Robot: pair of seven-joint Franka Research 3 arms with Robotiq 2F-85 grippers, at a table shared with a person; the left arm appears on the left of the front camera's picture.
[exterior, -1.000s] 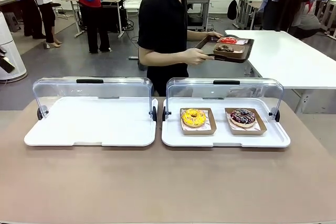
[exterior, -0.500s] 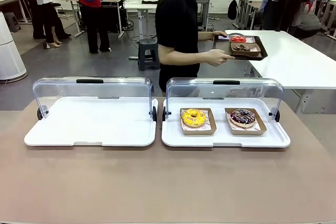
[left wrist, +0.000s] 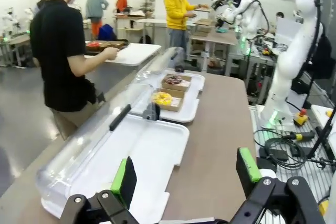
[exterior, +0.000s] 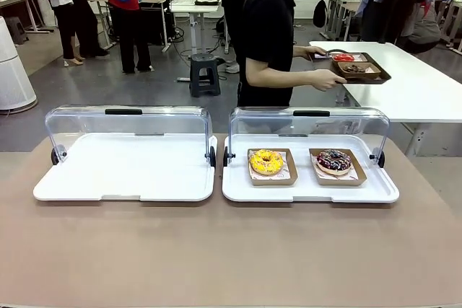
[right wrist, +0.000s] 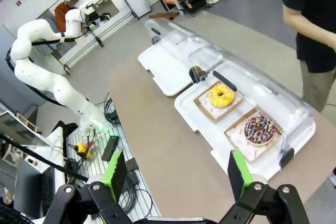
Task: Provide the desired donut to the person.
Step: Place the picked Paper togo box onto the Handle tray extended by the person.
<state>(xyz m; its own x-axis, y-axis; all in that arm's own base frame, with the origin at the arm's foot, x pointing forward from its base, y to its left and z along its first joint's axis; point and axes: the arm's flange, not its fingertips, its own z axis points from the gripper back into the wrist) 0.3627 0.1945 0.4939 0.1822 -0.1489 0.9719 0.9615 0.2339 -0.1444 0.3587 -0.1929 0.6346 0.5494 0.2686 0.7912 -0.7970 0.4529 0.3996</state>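
A yellow-frosted donut point(exterior: 266, 161) and a chocolate sprinkled donut point(exterior: 333, 160) lie in brown paper trays on the right white tray point(exterior: 310, 191), its clear lid raised. The person point(exterior: 271, 34) in black stands behind it, turned to the right, holding a brown serving tray point(exterior: 359, 68) with a red donut and a dark donut over the white side table. My left gripper point(left wrist: 186, 171) hangs open above the table's left end, well short of the yellow donut point(left wrist: 163, 98) and the chocolate donut point(left wrist: 174, 80). My right gripper point(right wrist: 176, 174) is open high up, to the right of the yellow donut point(right wrist: 221, 95) and the chocolate donut point(right wrist: 259, 128).
A second white tray point(exterior: 126, 171) with a raised clear lid point(exterior: 126, 124) sits at the left. A white side table point(exterior: 411, 84) stands at the far right. Bystanders, a stool point(exterior: 205, 73) and desks fill the background. Brown tabletop point(exterior: 231, 250) stretches in front of both trays.
The person has walked to the right with the brown serving tray, from behind the gap between the two lids toward the white side table. The donuts on the white tray have not moved.
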